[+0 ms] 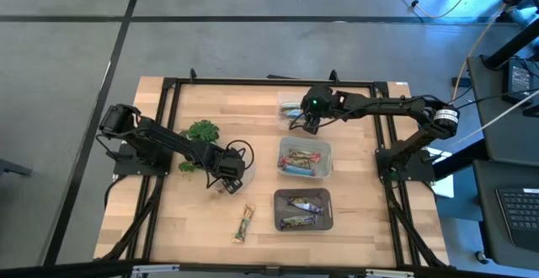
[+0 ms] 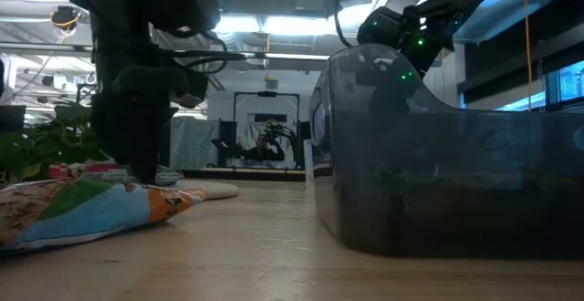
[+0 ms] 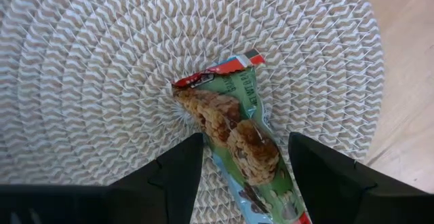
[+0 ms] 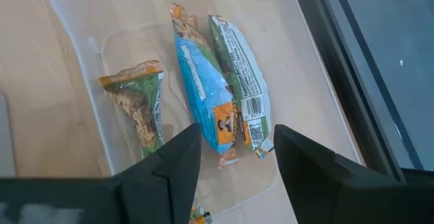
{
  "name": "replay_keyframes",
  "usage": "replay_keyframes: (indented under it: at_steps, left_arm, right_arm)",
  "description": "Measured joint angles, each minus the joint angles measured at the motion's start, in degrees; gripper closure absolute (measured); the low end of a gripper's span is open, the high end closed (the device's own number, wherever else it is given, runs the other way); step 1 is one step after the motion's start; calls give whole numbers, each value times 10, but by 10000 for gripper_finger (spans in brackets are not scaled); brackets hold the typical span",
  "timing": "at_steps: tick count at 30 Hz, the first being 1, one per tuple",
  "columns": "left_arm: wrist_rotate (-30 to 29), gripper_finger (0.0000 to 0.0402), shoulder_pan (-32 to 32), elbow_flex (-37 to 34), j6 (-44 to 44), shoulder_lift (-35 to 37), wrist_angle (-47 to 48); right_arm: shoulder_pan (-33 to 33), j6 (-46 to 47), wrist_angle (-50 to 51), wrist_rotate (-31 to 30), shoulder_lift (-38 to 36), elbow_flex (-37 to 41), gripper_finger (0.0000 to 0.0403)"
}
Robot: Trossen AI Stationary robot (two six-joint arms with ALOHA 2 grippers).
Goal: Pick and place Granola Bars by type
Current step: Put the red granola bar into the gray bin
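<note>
My left gripper (image 3: 245, 166) is open and points down over a round woven mat (image 3: 88, 68). A green-and-red wrapped granola bar (image 3: 234, 125) lies flat on the mat, and the fingers stand on either side of its near half with a gap to it. My right gripper (image 4: 234, 159) is open above the far clear bin (image 1: 293, 108), touching nothing. In that bin lie three bars: a green one (image 4: 135, 105), a blue one (image 4: 203, 91) and a green-white one (image 4: 239, 75). One more bar (image 1: 244, 225) lies flat on the table near the front edge.
A middle bin (image 1: 305, 157) and a near bin (image 1: 303, 210) each hold several bars. A leafy plant sprig (image 1: 200, 135) lies beside the left arm. In the low view the loose bar (image 2: 82, 212) fills the left foreground and the near bin's wall (image 2: 447, 173) the right.
</note>
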State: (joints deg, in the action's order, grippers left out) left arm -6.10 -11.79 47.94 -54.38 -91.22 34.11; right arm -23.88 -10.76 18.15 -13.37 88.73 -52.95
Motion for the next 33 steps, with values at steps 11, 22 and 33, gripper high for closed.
replay_keyframes:
  at_steps: [11,22,33]
  left_arm:
    - [6,264,0,0,46,0,0]
    - [13,340,23,34,125,8,1]
    - [-48,346,60,124,323,8,-28]
  right_arm:
    - [0,-2,0,0,0,0,215]
    - [0,-11,0,0,0,0,215]
    - [49,-32,-75,121,0,0,214]
